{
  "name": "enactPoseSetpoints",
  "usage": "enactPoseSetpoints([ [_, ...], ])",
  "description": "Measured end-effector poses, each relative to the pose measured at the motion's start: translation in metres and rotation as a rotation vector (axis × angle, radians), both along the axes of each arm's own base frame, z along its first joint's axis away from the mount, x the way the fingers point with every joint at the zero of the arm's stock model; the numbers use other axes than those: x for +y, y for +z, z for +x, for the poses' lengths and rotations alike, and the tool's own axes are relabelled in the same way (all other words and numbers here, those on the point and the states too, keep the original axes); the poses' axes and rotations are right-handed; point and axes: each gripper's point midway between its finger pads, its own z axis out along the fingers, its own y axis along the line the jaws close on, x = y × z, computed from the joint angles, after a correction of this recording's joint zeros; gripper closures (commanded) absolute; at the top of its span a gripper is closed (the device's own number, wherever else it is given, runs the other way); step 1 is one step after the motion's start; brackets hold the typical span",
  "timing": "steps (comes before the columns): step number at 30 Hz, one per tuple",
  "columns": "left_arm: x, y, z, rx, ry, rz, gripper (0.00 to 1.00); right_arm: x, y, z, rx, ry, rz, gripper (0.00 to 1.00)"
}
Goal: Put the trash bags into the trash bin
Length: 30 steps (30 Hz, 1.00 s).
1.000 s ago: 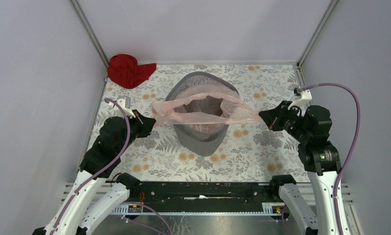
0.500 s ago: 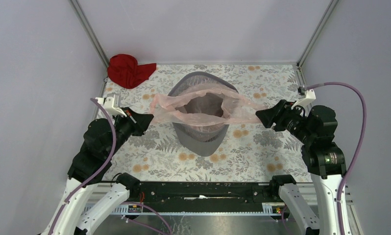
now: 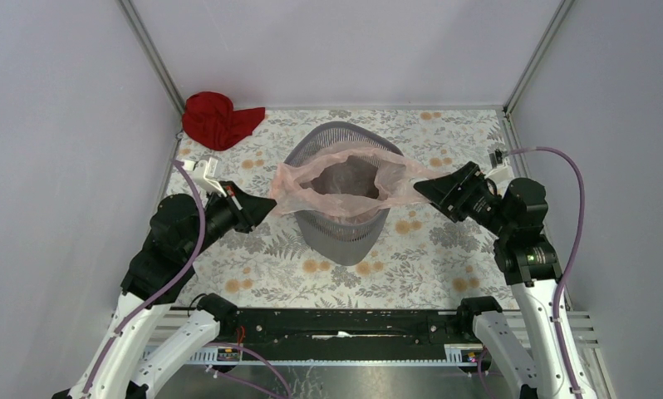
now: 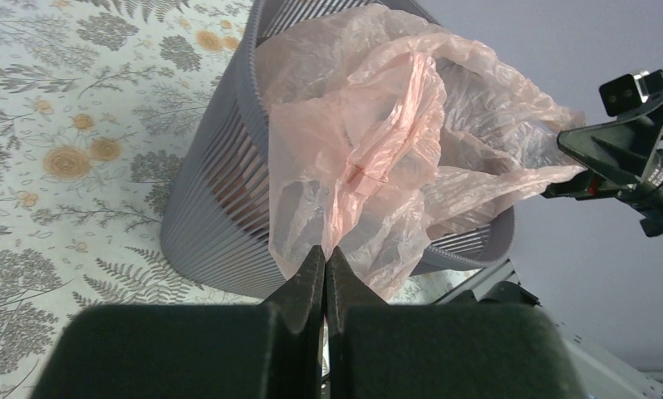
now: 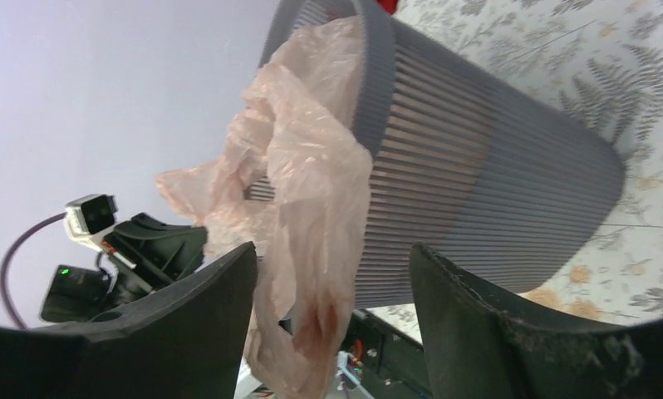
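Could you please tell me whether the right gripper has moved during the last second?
Yes. In the top view the right gripper has moved left and slightly up the picture, closer to the trash bin.

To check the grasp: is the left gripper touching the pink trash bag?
Touching. In the left wrist view, the left gripper is shut on the lower edge of the trash bag, and no gap shows between them.

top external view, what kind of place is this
Most likely a robot lab test cell, not a home: plain grey walls on metal framing, two arms bolted to a rail, and a floral table cover under a trash bin.
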Motion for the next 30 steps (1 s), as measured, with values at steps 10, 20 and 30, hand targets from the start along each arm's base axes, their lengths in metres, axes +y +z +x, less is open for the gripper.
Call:
enactPoseSetpoints([
  [10, -0.006, -0.001, 0.0, 0.014, -0.016, -0.042, 0.9, 0.046, 0.004, -0.013, 0.033, 0.157, 0.075, 0.37],
  [20, -0.004, -0.013, 0.005, 0.063, 0.011, -0.02, 0.78, 0.041, -0.016, -0.004, 0.012, 0.107, -0.05, 1.0],
  [30, -0.003, -0.012, 0.006, 0.082, 0.003, 0.042, 0.9, 0.046, -0.007, -0.021, -0.069, 0.215, -0.102, 1.0],
])
